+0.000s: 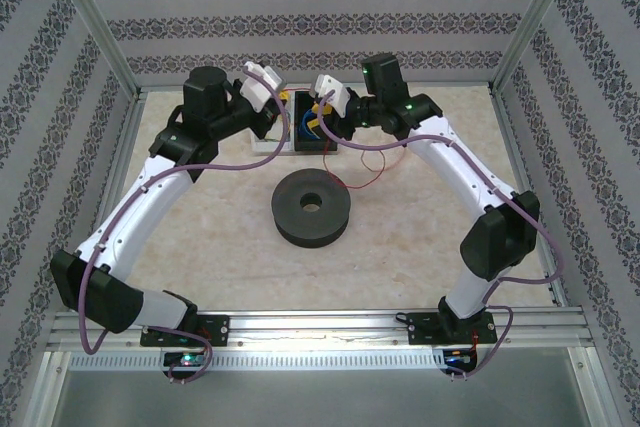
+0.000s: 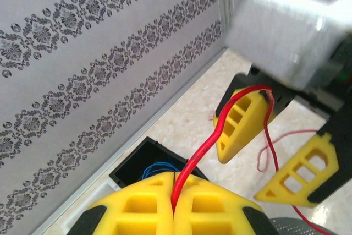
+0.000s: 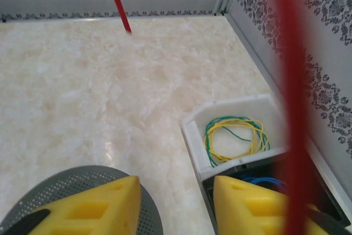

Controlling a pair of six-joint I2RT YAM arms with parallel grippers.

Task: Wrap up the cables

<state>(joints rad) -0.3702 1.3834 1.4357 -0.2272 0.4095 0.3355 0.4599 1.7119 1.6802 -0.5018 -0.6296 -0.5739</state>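
So, from the top, both arms stretch to the far edge of the bench (image 1: 220, 247), elbows out, meeting over the bins (image 1: 300, 134). There's open bench all round the black spool (image 1: 312, 209).

Left wrist: left tool (image 2: 176, 188) is clamped on the red wire (image 2: 201, 147), which runs up over a right-tool finger.

Right wrist: right tool (image 3: 176, 182) has its fingers apart, with the wire blurred in front.

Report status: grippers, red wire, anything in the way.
Left gripper shut on red wire. Right gripper open, wire draped over one finger. Black spool mid-table, clear of both.
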